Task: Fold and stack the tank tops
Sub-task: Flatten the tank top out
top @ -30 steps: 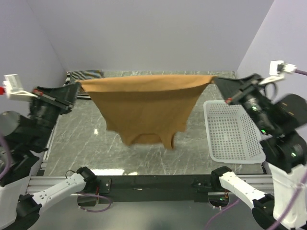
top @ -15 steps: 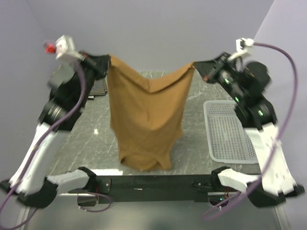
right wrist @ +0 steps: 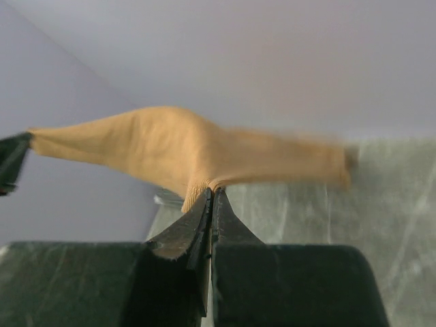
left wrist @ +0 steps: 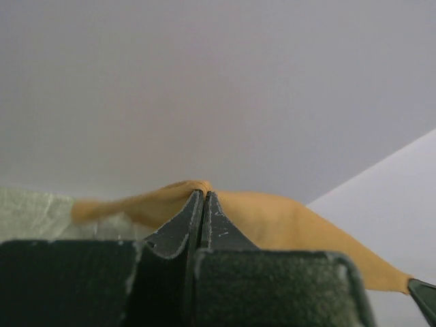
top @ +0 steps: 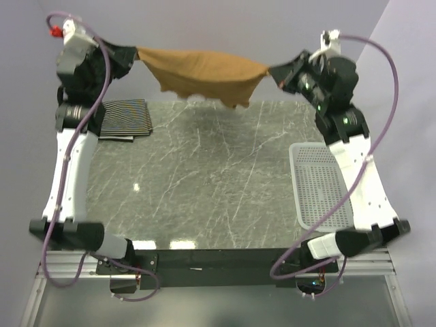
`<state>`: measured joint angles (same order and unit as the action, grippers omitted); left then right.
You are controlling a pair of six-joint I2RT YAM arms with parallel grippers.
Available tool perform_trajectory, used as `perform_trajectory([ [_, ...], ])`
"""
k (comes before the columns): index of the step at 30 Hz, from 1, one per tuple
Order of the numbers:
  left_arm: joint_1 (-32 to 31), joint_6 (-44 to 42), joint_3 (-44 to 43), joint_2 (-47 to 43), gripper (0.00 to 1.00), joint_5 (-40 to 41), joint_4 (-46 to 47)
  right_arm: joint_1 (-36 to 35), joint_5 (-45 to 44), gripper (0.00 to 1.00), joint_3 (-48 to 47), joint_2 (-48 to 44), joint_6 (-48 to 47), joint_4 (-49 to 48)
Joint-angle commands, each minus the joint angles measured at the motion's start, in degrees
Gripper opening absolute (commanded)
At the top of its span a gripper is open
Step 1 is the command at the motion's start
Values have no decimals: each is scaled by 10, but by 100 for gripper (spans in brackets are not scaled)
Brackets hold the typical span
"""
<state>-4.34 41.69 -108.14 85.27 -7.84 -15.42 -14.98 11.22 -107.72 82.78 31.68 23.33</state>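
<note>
The plain tan-brown tank top (top: 202,70) hangs stretched in the air above the table's far edge, held by its two corners. My left gripper (top: 135,54) is shut on its left corner, and the tan fabric (left wrist: 272,219) bulges past the pinched tips of that gripper (left wrist: 202,194). My right gripper (top: 271,70) is shut on the right corner; the cloth (right wrist: 177,146) streams leftward from those tips (right wrist: 212,192). A folded thin-striped black-and-white tank top (top: 123,118) lies flat at the table's far left. The wide-striped top is out of view.
A white plastic lattice basket (top: 323,185) sits on the right side of the grey marble table (top: 204,177). Both arms rise tall from the near corners. Purple-grey walls close in the back and sides.
Both arms swung back, carrying the tan top from hanging over the table's middle to a high, stretched span at the far edge. The folded striped top is now uncovered.
</note>
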Motion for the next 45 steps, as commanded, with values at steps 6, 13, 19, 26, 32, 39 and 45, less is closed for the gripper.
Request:
perform_trajectory([
  [6, 6, 60, 403, -215, 1, -67, 105, 3, 1, 0, 391, -180, 32, -70],
  [13, -11, 137, 783, -370, 1, -87, 131, 3, -13, 16, 715, -294, 62, -49],
  [19, -23, 170, 939, -588, 46, -100, 59, 3, -26, 60, 824, -421, 69, 21],
  [26, -23, 143, 850, -575, 40, -45, 15, -35, -44, 63, 805, -452, 94, 26],
  [32, -23, 97, 753, -386, 30, -23, 50, -242, -171, 55, 724, -307, 158, -28],
  [39, 1, 26, 558, -259, 33, -11, -5, -441, -270, 34, 539, -45, 203, -52],
  [45, 42, -13, 405, -213, 32, -23, -70, -514, -303, 33, 310, 184, 192, 6],
])
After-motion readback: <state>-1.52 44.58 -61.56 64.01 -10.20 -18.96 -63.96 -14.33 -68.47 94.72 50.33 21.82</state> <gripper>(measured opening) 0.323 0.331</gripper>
